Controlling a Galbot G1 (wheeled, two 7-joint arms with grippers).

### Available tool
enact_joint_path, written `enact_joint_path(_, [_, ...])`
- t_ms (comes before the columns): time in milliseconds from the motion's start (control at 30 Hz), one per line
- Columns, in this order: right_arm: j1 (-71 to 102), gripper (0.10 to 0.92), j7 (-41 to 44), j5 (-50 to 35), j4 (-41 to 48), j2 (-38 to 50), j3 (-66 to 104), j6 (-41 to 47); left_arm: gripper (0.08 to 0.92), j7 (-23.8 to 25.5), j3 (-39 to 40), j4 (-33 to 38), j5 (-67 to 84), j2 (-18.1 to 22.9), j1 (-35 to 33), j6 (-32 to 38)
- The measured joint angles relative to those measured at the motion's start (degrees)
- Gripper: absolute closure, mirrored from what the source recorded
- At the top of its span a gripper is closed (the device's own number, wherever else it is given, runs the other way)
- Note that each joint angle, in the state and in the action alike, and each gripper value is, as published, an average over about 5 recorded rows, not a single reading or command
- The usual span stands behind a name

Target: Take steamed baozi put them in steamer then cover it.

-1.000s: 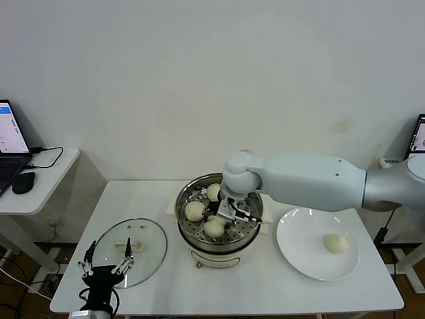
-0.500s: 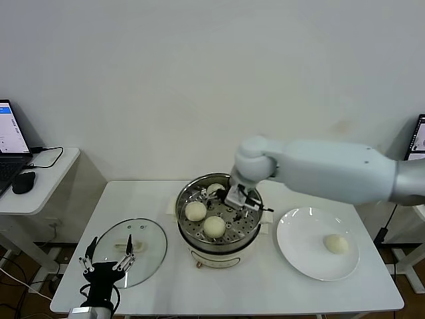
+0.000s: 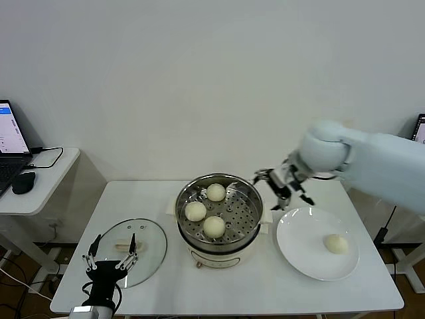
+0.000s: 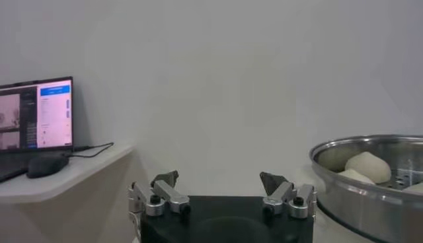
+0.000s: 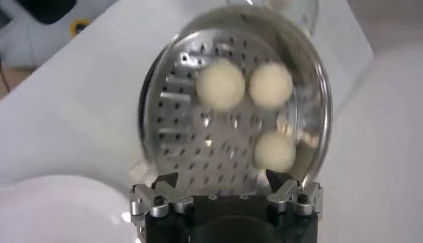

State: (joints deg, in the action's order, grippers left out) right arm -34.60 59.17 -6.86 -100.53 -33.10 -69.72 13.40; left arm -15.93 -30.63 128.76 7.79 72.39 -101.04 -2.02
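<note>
The steamer (image 3: 247,214) stands at the table's middle with three baozi in it (image 3: 215,192) (image 3: 195,211) (image 3: 214,226). A fourth baozi (image 3: 336,244) lies on the white plate (image 3: 299,247) at the right. My right gripper (image 3: 282,186) is open and empty, in the air between the steamer and the plate. In the right wrist view this gripper (image 5: 221,181) looks down on the steamer tray (image 5: 178,132) and its buns (image 5: 221,86). The glass cover (image 3: 149,256) lies flat at the front left. My left gripper (image 3: 109,256) is open and empty at the cover's near edge.
A side table at the far left holds a laptop (image 3: 10,143) and a mouse (image 3: 23,181); both show in the left wrist view (image 4: 36,115). The steamer rim (image 4: 370,191) also shows there. A second laptop's edge (image 3: 419,136) is at the far right.
My right gripper has lifted out of the steamer and swung right toward the plate, empty. Three buns stay in the steamer. The left arm has hardly moved.
</note>
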Motion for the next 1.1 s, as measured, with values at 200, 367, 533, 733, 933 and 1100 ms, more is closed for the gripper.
enact_joint_path(200, [5.8, 0.203, 0.1, 2.7, -0.1, 8.2, 3.7, 1.7, 0.177, 0.0, 0.3, -0.1, 0.0, -0.3, 0.1, 0.0])
enact_joint_path(367, [15.5, 0.203, 0.1, 6.1, 1.1, 13.0, 11.0, 1.8, 0.177, 0.1, 0.4, -0.1, -0.2, -0.3, -0.1, 0.0])
enact_joint_path(533, [27.3, 0.203, 0.3, 9.7, 3.9, 15.2, 20.8, 0.9, 0.177, 0.1, 0.2, -0.1, -0.3, -0.4, -0.4, -0.1])
enact_joint_path(733, [39.1, 0.203, 0.4, 13.9, 8.8, 15.0, 30.7, -0.7, 0.177, 0.1, 0.0, -0.5, -0.5, -0.3, -0.8, -0.1])
enact_joint_path(933, [46.9, 0.203, 0.3, 17.6, 14.3, 12.8, 36.8, -2.3, 0.177, 0.1, -0.4, -0.5, -0.7, -0.2, -1.2, -0.1])
enact_joint_path(1100, [51.1, 0.203, -0.1, 19.9, 18.3, 10.7, 39.7, -3.3, 0.177, 0.1, -0.4, -0.5, -0.8, -0.1, -1.4, -0.2])
